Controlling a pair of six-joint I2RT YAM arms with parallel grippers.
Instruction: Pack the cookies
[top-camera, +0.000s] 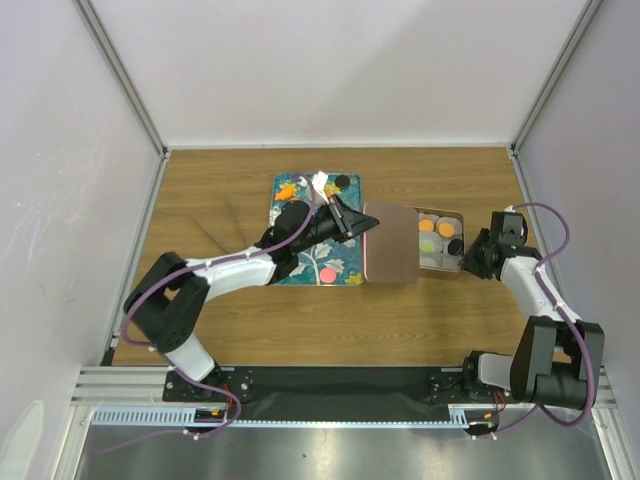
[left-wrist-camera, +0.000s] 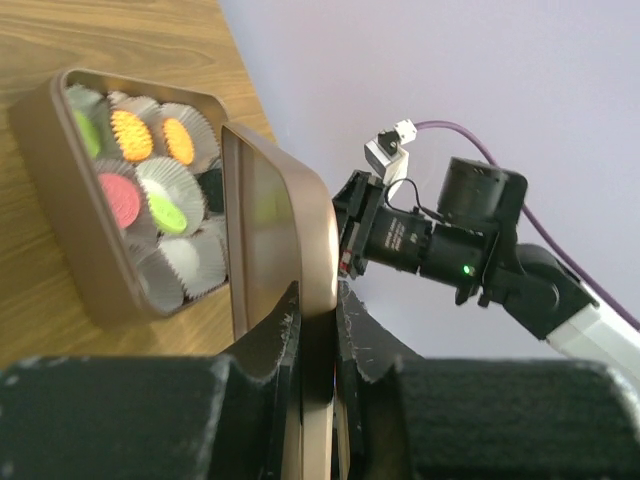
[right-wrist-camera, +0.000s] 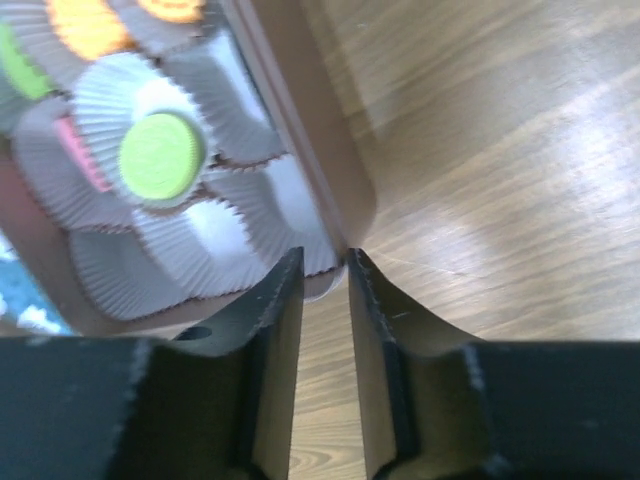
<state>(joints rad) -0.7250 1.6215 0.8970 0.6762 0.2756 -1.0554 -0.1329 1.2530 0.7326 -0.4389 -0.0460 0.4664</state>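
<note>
A brown metal tin lies open on the wooden table, lined with white paper cups. In it are orange, green and black cookies. My left gripper is shut on the edge of the tin's brown lid and holds it tilted over the tin's left side; the left wrist view shows the lid pinched between my fingers. My right gripper is at the tin's right corner, jaws a narrow gap apart, gripping nothing. A pink cookie and a black one lie on the teal tray.
The teal tray with white leaf prints lies left of the tin, under my left arm. White walls with metal posts enclose the table on three sides. The right arm's wrist camera shows beyond the lid in the left wrist view.
</note>
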